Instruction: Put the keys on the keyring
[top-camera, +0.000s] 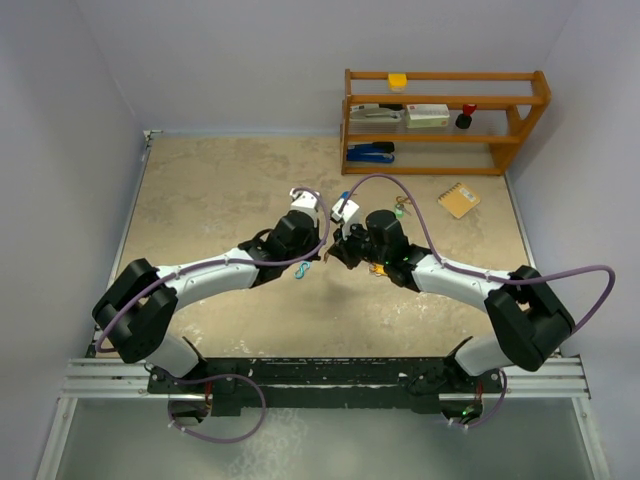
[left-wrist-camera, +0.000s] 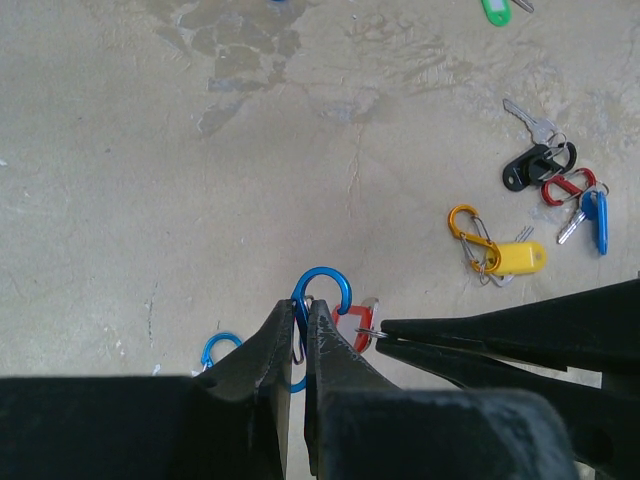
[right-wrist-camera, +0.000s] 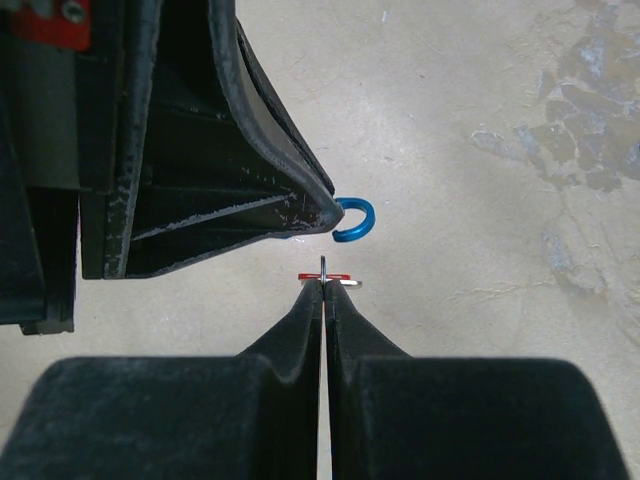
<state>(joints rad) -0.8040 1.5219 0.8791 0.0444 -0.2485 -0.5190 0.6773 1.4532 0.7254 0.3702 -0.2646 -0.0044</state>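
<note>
Clip-and-key pairing over the table (top-camera: 200, 200).
Left gripper (left-wrist-camera: 300, 308) clamped on blue clip (left-wrist-camera: 322, 270); right gripper (right-wrist-camera: 324, 284) pinched shut on red-tagged key (left-wrist-camera: 352, 322) by its wire loop, just beside the clip; yellow-tagged key (left-wrist-camera: 520, 258) lies loose. Risk: thin loop slips from the tips and the key drops.

The two arms meet tip to tip over the middle of the tabletop (top-camera: 210, 190). The left gripper (left-wrist-camera: 300, 306) is pinched on a clip (left-wrist-camera: 324, 282), whose loop sticks out past its fingertips. Just to its right, the right gripper (right-wrist-camera: 324, 284) is closed on a thin wire ring (right-wrist-camera: 324, 266). A tagged key (left-wrist-camera: 352, 324) hangs at the ring, close beside the clip.

A second clip (left-wrist-camera: 218, 350) shows just below the left gripper's tips. Past the tips, beside the right gripper, another key (left-wrist-camera: 520, 258) lies flat, with a cluster of keys (left-wrist-camera: 525, 168) just beyond it.

A shelf (top-camera: 445, 100) stands at the far right, against the back wall. A notepad (top-camera: 459, 199) lies just in front of the shelf.
</note>
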